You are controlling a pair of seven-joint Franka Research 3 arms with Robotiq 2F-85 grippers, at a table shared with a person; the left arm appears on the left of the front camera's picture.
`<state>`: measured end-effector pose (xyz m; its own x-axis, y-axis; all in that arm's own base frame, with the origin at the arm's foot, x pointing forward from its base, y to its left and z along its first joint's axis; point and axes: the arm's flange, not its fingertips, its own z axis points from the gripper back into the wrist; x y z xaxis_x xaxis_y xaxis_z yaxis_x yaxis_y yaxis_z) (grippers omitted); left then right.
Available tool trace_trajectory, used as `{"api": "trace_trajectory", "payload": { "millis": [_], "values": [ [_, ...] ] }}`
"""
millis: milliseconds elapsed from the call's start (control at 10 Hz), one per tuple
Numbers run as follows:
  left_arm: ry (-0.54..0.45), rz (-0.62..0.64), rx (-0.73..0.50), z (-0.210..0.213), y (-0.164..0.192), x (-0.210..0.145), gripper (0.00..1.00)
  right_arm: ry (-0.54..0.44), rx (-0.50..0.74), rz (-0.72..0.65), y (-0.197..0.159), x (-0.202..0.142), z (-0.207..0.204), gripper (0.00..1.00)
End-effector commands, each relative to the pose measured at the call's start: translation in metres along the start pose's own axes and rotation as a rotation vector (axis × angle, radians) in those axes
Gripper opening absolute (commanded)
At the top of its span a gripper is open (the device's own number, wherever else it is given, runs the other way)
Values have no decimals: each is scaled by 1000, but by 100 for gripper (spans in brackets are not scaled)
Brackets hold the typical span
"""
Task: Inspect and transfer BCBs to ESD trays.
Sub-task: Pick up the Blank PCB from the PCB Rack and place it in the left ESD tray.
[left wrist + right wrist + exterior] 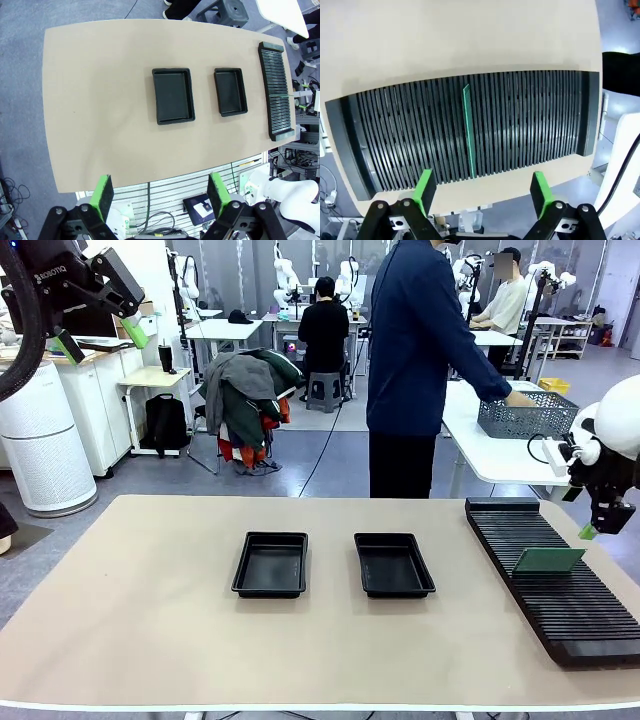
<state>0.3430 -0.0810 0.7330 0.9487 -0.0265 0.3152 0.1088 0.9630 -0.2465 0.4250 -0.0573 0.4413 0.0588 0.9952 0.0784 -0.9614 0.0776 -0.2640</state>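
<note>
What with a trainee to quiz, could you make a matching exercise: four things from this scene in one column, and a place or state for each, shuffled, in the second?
Column one
1. circuit board
2. black trays
3. left gripper
4. mesh basket

Column two
A. on the white table beyond
B. standing on edge in the slotted rack
C. empty, side by side mid-table
D. open, raised high

Pairs: 1-B, 2-C, 3-D, 4-A

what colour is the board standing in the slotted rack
Green. The board stands on edge in the black rack; the front view shows it best.
</note>
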Motion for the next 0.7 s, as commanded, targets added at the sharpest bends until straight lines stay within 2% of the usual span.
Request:
{"api": "trace_trajectory", "payload": {
  "millis": [0,600],
  "values": [
    [0,1,0,0,0,0,100,28,-22,46,2,-7,-20,100],
    [0,1,0,0,0,0,100,62,7,75,5,-8,-59,100]
  ]
}}
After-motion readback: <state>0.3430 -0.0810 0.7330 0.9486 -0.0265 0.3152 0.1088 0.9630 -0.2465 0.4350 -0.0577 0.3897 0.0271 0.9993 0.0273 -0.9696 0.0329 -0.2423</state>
